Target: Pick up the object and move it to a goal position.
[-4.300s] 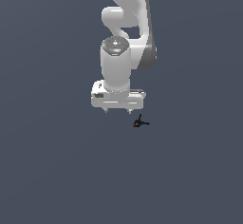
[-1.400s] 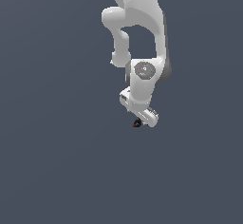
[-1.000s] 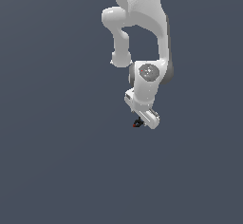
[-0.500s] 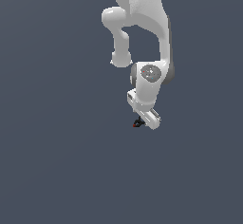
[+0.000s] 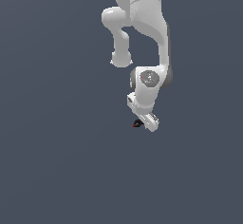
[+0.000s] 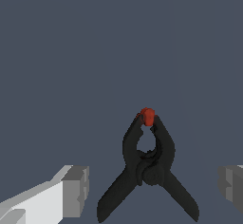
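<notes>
Since four seconds back, my wrist has turned and my arm has swung toward the exterior view's right, and the pincer is coming down toward the object, still above it.

Item one, my pincer: spread wide. In the wrist view one grey fingertip stands on one side of the object and the other fingertip on the far side, each clear of it, with gaps showing on both sides. Nothing is gripped.

Item two, the object: a small black spring clamp, two splayed handles, a round pivot, two curved arms meeting at a red tip. It lies below my fingers, nearer the first fingertip than the second, handles toward the camera and the red tip pointing away.

Item three, the exterior view: the pincer hangs low under the white arm, and the object shows only as a dark speck with a touch of red at the pincer's lower edge, on the exterior view's left side of it.

Item four, the ground: plain dark grey-blue all round.
</notes>
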Robot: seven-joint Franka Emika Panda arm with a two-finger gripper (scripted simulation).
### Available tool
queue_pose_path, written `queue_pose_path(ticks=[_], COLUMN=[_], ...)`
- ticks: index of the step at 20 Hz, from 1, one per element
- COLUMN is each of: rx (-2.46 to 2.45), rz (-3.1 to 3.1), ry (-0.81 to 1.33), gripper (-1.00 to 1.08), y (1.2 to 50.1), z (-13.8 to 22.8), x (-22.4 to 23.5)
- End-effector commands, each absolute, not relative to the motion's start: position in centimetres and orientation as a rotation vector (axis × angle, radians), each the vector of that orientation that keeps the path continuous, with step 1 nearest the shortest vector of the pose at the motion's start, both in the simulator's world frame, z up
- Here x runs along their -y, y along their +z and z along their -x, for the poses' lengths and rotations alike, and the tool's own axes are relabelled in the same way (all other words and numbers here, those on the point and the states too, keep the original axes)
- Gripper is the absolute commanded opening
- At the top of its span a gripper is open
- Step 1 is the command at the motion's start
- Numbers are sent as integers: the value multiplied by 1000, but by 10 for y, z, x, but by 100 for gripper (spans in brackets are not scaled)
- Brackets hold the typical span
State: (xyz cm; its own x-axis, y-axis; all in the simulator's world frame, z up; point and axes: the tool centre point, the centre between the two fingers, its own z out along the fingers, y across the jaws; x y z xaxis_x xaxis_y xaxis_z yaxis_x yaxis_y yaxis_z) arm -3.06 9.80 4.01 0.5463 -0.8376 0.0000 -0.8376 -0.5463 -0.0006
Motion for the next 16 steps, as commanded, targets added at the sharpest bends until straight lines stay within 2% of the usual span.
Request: queue_pose_path(ticks=[1,8,9,16], rx=[-1498,-1499,-1499,-1499], rz=[2762,2761,2761,2761], ry=[0,0,0,0], gripper=[100,100,-100,-100], y=[27,13,13,13], z=[31,30,30,30], x=[-98,-98,-98,-98])
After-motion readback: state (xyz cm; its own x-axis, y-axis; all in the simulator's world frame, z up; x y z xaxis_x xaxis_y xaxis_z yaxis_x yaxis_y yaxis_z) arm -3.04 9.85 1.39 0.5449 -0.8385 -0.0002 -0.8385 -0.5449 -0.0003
